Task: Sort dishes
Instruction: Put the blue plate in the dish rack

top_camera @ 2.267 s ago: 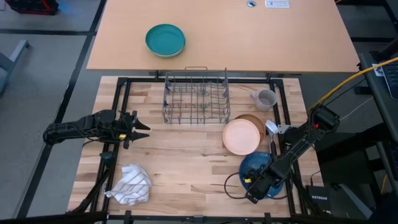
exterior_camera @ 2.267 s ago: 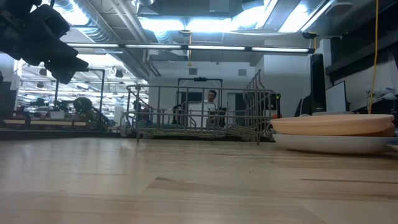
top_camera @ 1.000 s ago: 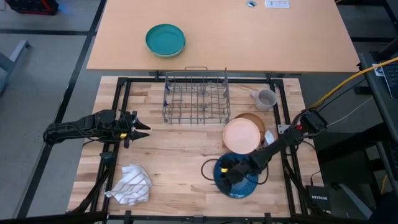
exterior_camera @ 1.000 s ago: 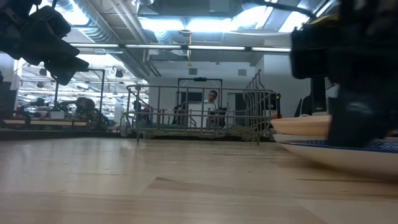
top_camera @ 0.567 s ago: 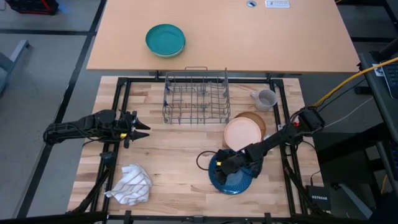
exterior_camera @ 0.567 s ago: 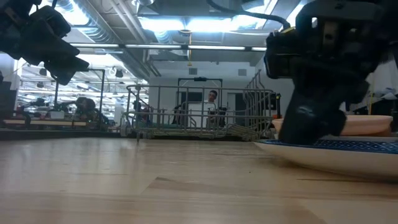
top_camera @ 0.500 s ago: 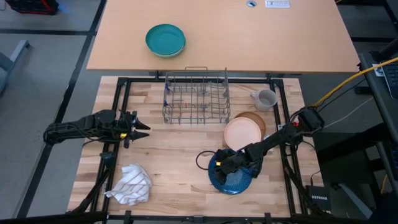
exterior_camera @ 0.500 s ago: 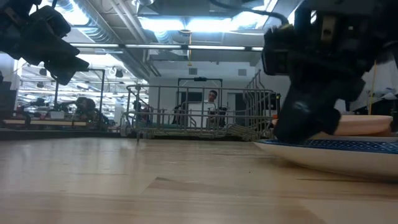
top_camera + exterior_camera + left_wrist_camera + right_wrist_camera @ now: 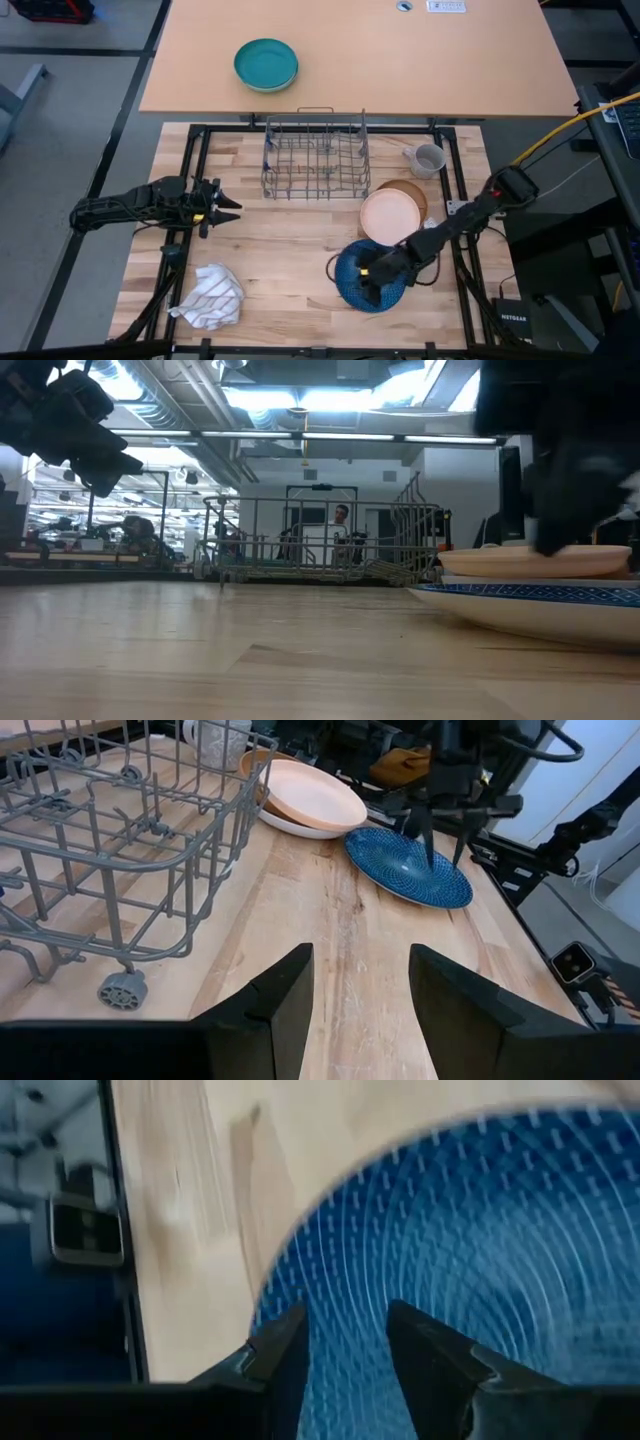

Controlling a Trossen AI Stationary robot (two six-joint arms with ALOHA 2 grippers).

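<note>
My right pincer (image 9: 368,285) hangs part-open and empty over the blue plate (image 9: 409,867), which lies flat on the bench (image 9: 290,245) beside the peach-pink bowl (image 9: 390,218); risk: fingers skidding off the low rim, shoving the plate.

A wire rack (image 9: 315,155), grey mug (image 9: 428,159), stacked bowl and plate (image 9: 390,216), blue plate (image 9: 367,277) and striped cloth (image 9: 211,296) are seen on the wooden table (image 9: 285,245).

The only writing that can be read is "NETGEAR" on the black box at the lower right — the small white label (image 9: 445,6) at the far edge of the tan table (image 9: 400,70) is too small to make out.
</note>
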